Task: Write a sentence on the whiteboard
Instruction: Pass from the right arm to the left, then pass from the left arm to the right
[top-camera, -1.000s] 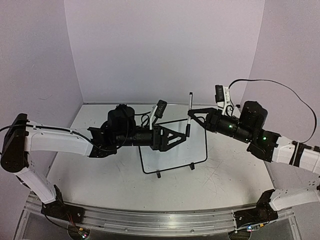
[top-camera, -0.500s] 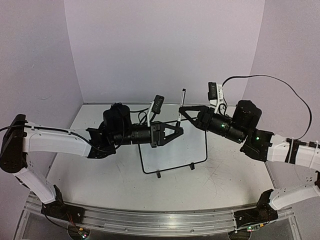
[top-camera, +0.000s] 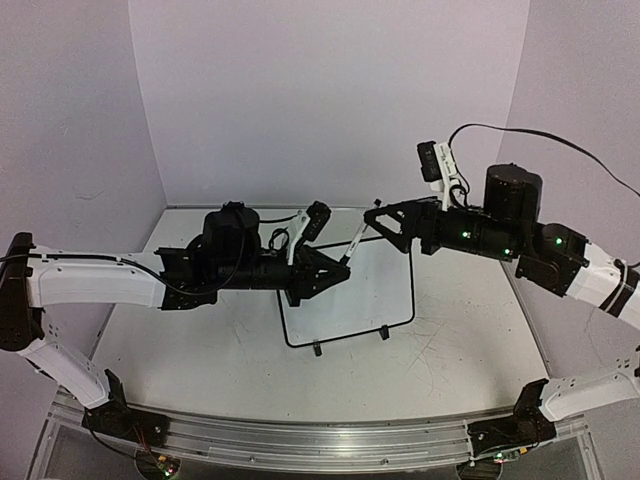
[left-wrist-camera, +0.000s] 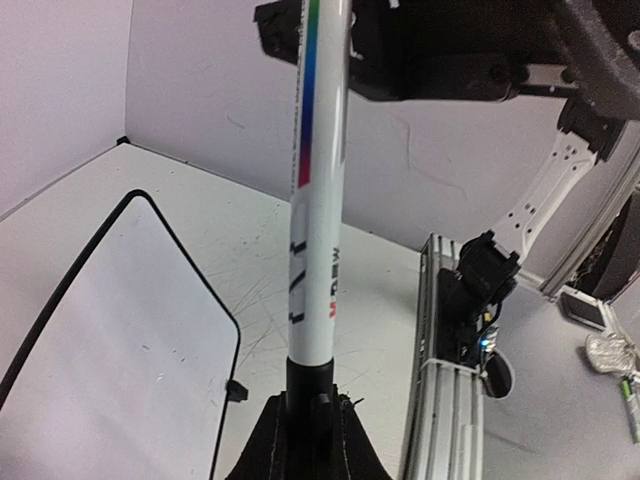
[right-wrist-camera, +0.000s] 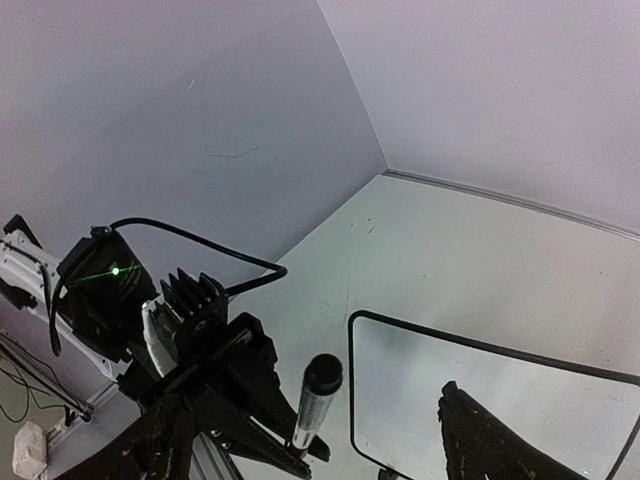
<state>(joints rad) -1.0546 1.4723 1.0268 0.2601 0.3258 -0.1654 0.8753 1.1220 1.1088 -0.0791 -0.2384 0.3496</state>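
The whiteboard stands on two small black feet mid-table, also seen in the left wrist view and in the right wrist view. Its face looks blank, with no sentence showing on it. The marker is a white pen with a rainbow stripe, held tilted above the board. My left gripper is shut on the marker's black lower end. My right gripper stands open just right of the marker's top end, and its fingers are apart from the pen.
An aluminium rail with both arm bases runs along the near edge. Purple walls close in the back and sides. The white tabletop is scratched. A black cable loops off the right arm.
My right gripper opened, let go of the marker and drew back to the right. My left gripper shut on the marker's lower end, and the pen now leans to the right.
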